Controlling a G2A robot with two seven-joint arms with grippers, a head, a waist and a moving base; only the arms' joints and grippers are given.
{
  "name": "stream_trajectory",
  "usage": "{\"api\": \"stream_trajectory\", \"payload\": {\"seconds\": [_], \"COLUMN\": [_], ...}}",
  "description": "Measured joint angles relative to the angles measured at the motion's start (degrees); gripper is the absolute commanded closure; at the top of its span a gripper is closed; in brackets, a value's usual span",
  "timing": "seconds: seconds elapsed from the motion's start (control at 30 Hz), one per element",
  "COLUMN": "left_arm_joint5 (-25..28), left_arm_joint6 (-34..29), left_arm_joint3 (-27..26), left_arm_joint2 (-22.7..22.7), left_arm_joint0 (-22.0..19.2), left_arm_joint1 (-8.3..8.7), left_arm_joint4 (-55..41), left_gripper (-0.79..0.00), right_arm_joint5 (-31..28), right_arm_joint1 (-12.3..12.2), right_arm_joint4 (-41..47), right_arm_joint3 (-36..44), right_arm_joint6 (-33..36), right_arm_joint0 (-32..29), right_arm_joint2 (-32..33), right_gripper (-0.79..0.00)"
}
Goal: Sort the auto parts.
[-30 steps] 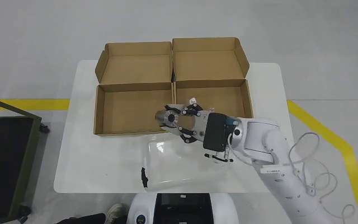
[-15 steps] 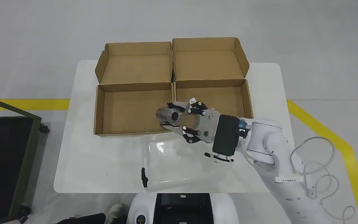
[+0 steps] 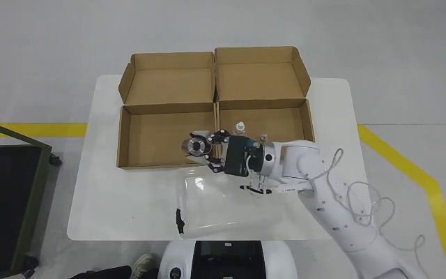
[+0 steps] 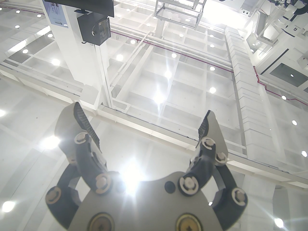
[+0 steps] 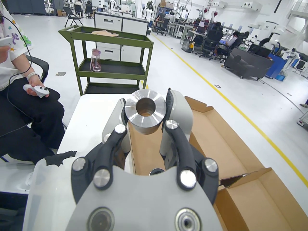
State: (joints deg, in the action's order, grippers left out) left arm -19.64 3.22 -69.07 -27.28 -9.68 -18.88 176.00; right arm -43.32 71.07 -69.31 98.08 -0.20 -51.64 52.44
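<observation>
**Metal ring held over a box**

The right gripper (image 5: 146,108) is squeezed tight on a shiny metal ring (image 3: 194,146). It holds the ring up above the near corner of the left box (image 3: 157,139), likely to drop it in. That box has a round part in it. The right box (image 3: 289,125) has a small pale thing (image 3: 240,126) inside. The left gripper (image 4: 143,121) is wide open and holds nothing.

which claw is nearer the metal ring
Right. The right claw is shut on the ring, above a cardboard box. The left claw is open and empty, aimed up at the ceiling.
</observation>
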Motion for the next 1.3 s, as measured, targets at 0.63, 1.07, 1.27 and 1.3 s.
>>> {"api": "stream_trajectory", "payload": {"seconds": [0.63,1.07,1.27,1.3], "left_arm_joint5": [0.0,0.0,0.0,0.0], "left_arm_joint6": [0.0,0.0,0.0,0.0], "left_arm_joint3": [0.0,0.0,0.0,0.0], "left_arm_joint2": [0.0,0.0,0.0,0.0], "left_arm_joint0": [0.0,0.0,0.0,0.0], "left_arm_joint1": [0.0,0.0,0.0,0.0], "left_arm_joint4": [0.0,0.0,0.0,0.0], "left_gripper": [-0.785,-0.785,-0.785,-0.785], "right_arm_joint5": [4.0,6.0,6.8,6.9], "right_arm_joint1": [4.4,8.0,9.7,10.0], "right_arm_joint4": [4.1,5.8,6.5,6.5], "right_arm_joint3": [-16.3,-26.5,-30.8,-31.6], "right_arm_joint6": [7.0,9.5,11.5,11.9], "right_arm_joint0": [10.7,16.3,18.6,19.0], "right_arm_joint2": [-9.4,-14.2,-16.0,-16.3], "right_gripper": [0.0,0.0,0.0,0.0]}}
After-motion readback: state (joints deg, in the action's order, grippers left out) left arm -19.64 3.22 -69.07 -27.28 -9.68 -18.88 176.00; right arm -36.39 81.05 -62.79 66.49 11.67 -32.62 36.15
